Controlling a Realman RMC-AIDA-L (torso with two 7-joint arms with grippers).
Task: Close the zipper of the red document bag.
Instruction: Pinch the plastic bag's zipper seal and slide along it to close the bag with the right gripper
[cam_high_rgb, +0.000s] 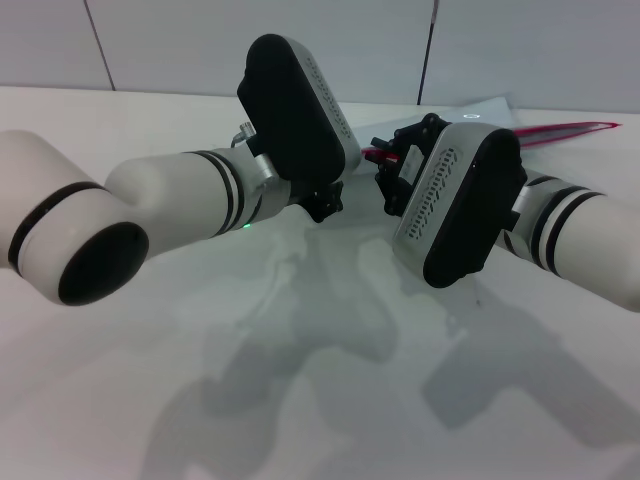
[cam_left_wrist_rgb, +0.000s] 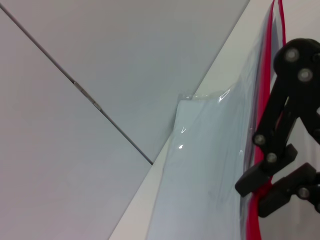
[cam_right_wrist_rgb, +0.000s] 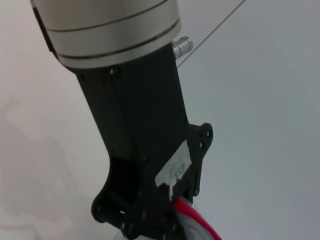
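Both arms are crowded together over the white counter, right at the near end of the zipper.

The bag is held up off the counter by its zipper edge, close to the wall, mostly hidden behind the grippers in the head view. Only a bit of its pale plastic and the red strip poke out past the right gripper. In the left wrist view you get a much better look: translucent blue-grey pouch with the red zipper running along one long edge.

The right gripper sits right on that red edge. The left wrist view shows its black fingers pinched around the strip, so the jaws look closed on the zipper. Can't make out the slider itself though.

The left gripper is just beside the right one, also low over the counter at the bag's end. Red strip shows right under it in the right wrist view, but I honestly can't tell how its jaws stand.
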